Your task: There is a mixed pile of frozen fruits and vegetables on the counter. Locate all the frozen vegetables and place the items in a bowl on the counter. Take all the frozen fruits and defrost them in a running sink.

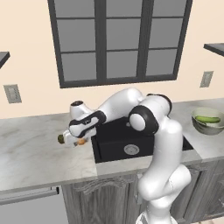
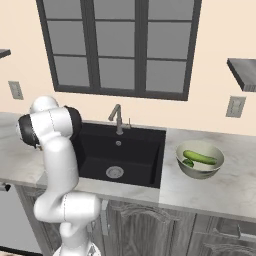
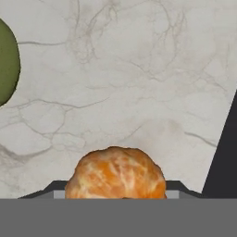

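Gripper (image 1: 76, 141) holding orange ball (image 3: 115, 173) between its fingers — jaw gap unclear; could roll away if pinched off-centre.

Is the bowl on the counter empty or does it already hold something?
Not empty. The bowl holds the long green cucumber and a small dark green piece beside it.

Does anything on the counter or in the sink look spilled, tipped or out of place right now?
Nothing stands out. The bowl sits upright holding the cucumber, the sink looks dry, the orange ball is in the gripper, and the olive-brown ball rests on the counter.
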